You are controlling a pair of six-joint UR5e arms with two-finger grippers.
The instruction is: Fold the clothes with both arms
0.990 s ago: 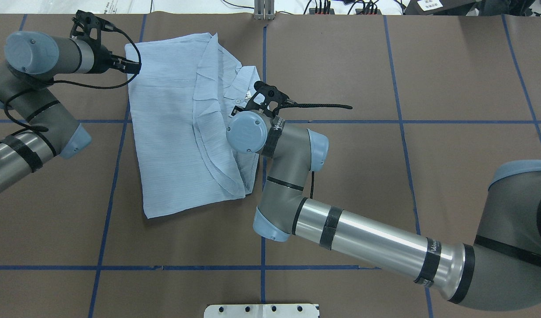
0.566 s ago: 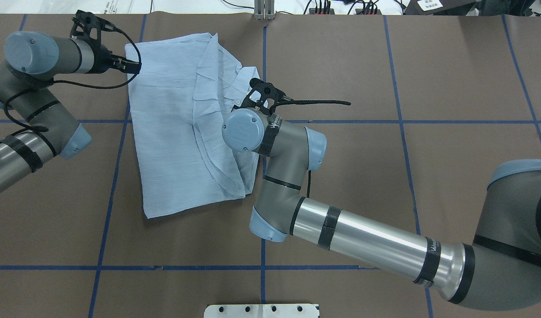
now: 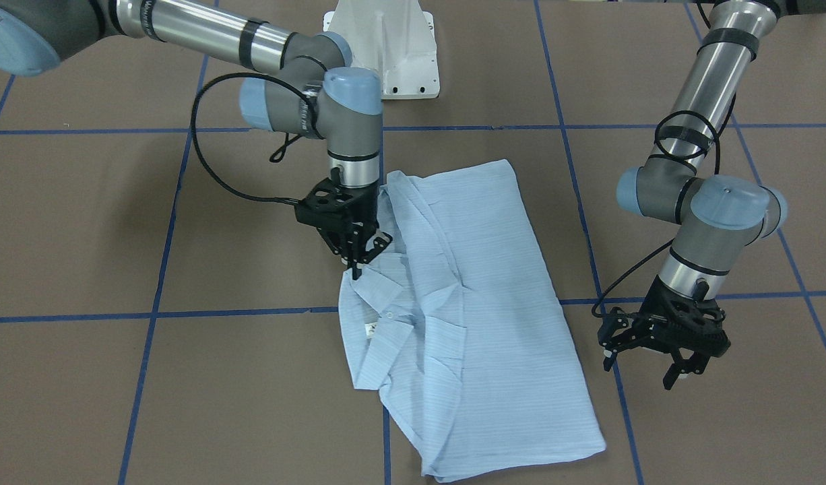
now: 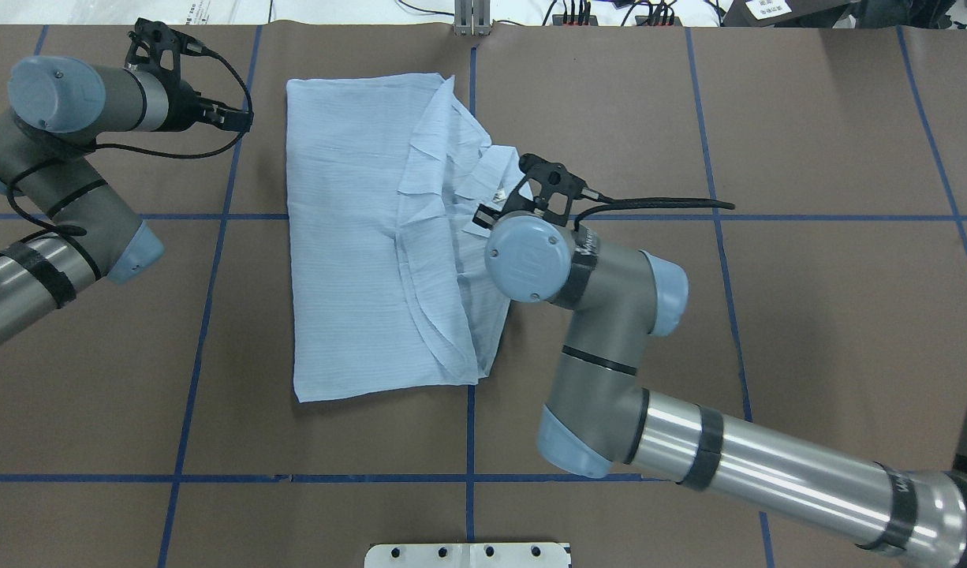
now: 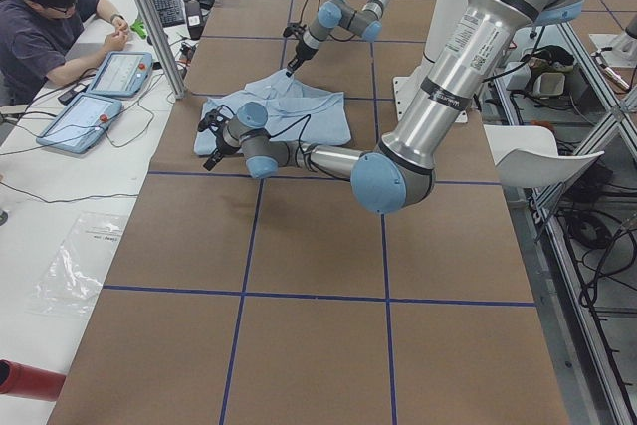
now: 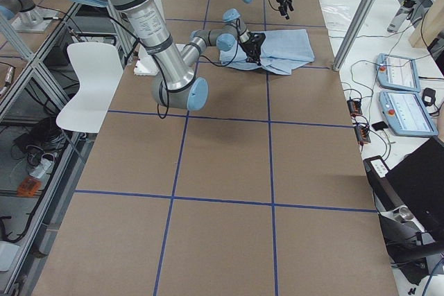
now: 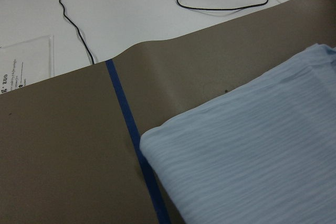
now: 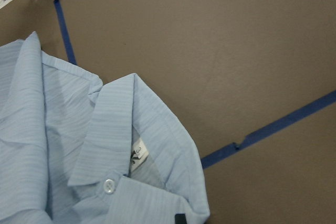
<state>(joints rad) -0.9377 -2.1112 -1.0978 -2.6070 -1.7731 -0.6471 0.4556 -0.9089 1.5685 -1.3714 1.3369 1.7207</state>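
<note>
Right gripper (image 3: 356, 264) pinches the shirt (image 4: 349, 237) beside its collar (image 8: 113, 129); left gripper (image 3: 643, 367) hangs spread, just off the cloth's 9 o'clock side. Half-folded, the shirt lies toward 11 o'clock overhead, having slid toward 3 o'clock within the last second. Repositioning appears in hand; next, both grippers likely need fresh corners to fold.

You see the near right arm (image 6: 156, 32) stretch across the brown table (image 6: 222, 171), its right gripper (image 6: 254, 55) down at the near side of the pale-blue shirt (image 6: 290, 45), while the far left gripper (image 6: 285, 3) hangs beyond the shirt, apart from the cloth.
</note>
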